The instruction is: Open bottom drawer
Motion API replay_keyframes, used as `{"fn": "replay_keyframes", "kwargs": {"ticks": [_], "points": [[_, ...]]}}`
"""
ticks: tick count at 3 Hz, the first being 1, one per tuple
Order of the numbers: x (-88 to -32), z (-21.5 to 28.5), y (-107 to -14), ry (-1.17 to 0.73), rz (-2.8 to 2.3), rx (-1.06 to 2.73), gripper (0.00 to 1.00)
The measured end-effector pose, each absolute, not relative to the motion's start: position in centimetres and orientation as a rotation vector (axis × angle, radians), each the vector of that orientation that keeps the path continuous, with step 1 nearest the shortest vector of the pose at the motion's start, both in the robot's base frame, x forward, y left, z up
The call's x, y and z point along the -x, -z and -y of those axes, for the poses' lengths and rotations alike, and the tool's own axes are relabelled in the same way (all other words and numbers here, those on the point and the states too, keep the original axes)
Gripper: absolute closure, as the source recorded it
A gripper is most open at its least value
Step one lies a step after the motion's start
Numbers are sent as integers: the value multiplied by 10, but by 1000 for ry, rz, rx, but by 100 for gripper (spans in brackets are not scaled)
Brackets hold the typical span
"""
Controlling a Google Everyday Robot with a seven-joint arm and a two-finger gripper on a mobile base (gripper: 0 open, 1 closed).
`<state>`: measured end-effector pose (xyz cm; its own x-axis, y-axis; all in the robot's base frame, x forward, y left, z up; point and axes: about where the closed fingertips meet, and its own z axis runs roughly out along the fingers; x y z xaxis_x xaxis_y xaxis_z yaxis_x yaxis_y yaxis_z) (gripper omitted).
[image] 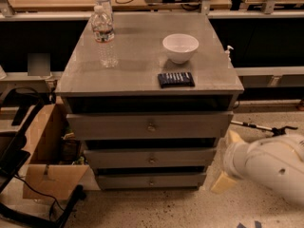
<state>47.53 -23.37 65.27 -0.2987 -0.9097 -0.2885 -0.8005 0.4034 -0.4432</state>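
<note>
The bottom drawer [123, 180] is the lowest, narrowest grey front of the cabinet, with a small round knob [152, 180] at its centre. It sits flush and closed. My gripper [225, 159] is low at the cabinet's right side, level with the middle and bottom drawers. Its two cream fingers [222, 182] are spread apart and hold nothing. It is to the right of the drawer front and does not touch the knob. The white arm [270, 167] runs off to the right.
The middle drawer [118, 158] and top drawer [109, 126] are above it. A water bottle [104, 34], a white bowl [180, 47] and a dark packet [176, 79] stand on the cabinet top [137, 56]. A cardboard box [45, 175] and black cables lie on the left.
</note>
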Motion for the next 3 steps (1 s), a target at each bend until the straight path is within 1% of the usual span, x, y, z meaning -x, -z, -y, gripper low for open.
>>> {"fn": "replay_keyframes", "kwargs": {"ticks": [1, 2, 3], "points": [[-485, 224, -592, 221, -2152, 1442, 0], [-486, 212, -512, 68, -2218, 1446, 0], [-484, 211, -507, 57, -2225, 1448, 0]]}}
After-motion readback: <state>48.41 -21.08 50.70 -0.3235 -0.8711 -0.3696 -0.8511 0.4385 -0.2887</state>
